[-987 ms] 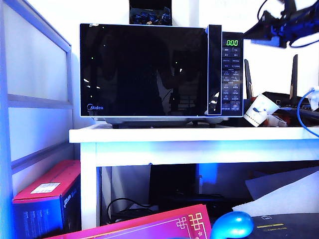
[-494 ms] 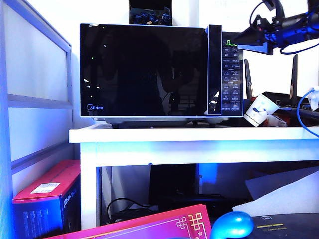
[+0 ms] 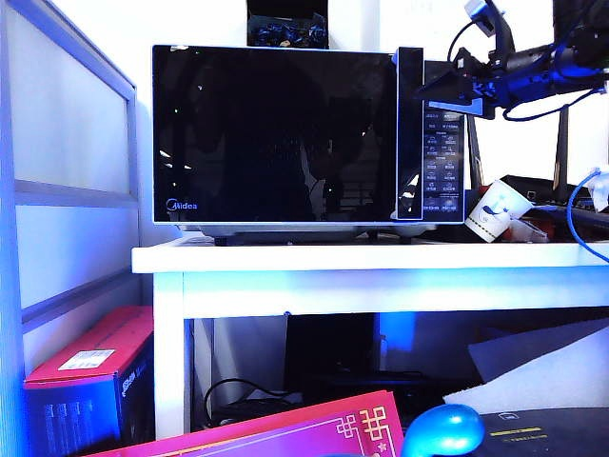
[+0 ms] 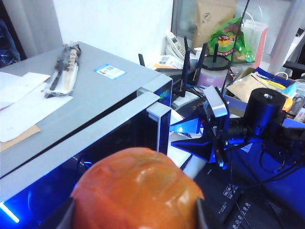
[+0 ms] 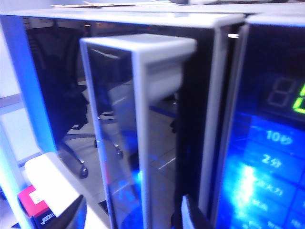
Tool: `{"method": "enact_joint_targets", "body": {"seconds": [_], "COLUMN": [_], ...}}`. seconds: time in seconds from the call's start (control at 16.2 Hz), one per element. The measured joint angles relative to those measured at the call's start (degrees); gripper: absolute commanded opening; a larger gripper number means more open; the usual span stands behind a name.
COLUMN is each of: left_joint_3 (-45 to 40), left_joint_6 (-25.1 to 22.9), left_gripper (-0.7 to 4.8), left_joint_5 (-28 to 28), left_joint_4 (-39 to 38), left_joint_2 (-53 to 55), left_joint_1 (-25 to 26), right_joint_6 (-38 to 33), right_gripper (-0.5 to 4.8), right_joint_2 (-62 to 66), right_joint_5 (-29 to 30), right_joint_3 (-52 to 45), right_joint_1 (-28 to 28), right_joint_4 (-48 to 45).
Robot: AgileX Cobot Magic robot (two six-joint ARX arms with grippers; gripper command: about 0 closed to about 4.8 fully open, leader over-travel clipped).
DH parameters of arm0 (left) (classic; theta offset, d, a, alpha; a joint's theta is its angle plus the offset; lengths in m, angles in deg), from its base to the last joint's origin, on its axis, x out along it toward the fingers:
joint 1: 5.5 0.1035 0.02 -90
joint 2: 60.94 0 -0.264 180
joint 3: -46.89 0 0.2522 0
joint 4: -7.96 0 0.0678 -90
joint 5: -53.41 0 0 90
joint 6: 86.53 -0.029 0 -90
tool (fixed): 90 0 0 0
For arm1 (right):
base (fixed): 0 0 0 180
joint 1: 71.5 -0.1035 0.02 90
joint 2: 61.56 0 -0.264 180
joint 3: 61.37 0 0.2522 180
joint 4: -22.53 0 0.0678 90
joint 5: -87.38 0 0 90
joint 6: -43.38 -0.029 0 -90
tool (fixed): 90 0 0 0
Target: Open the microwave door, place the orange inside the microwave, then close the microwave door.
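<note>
Since a second ago the right gripper [image 3: 440, 92] has swung down and leftward, from up beside the microwave's top corner to right in front of the green display. Its fingers [image 5: 190, 217] stand parted with nothing between them.

The tall dark vertical handle strip [image 5: 138, 129] of the glossy black glass microwave door [image 3: 274, 133] sits straight ahead of those fingers, its long axis running up-down, so they'll need to straddle it from the side and pull outward. The door looks fully shut on the boxy black-and-silver Midea microwave [image 3: 309, 138], which stands on the white surface [image 3: 371, 257].

Meanwhile the left gripper [image 4: 136, 222] is parked in front of the microwave's door, fingers clamped on the small glossy orange-red orange [image 4: 136, 191]. So the right arm is clearly nearer the handle and I'd guess it does the opening.
</note>
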Motion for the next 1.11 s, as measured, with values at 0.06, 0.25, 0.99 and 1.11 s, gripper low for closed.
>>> {"method": "enact_joint_targets", "body": {"seconds": [0.06, 0.25, 0.99, 1.11], "left_joint_3": [-0.02, -0.02, -0.02, -0.02], "left_joint_6": [0.00, 0.00, 0.00, 0.00], "left_gripper": [2.80, 2.80, 2.80, 2.81], "left_joint_5": [0.02, 0.02, 0.02, 0.02], "left_joint_4": [-0.02, -0.02, -0.02, -0.02], "left_joint_2": [0.02, 0.02, 0.02, 0.02], "left_joint_1": [0.00, 0.00, 0.00, 0.00], "right_joint_6": [0.00, 0.00, -1.01, -1.14], "right_gripper": [2.65, 2.65, 2.65, 2.65], "right_joint_2": [0.04, 0.72, 0.94, 0.57], "right_joint_5": [0.02, 0.96, 5.66, 6.25], "right_joint_3": [0.17, 2.05, 2.32, 2.32], "right_joint_1": [-0.20, -0.87, -1.33, -0.90], "right_joint_4": [-0.02, -0.42, 0.35, 0.50]}}
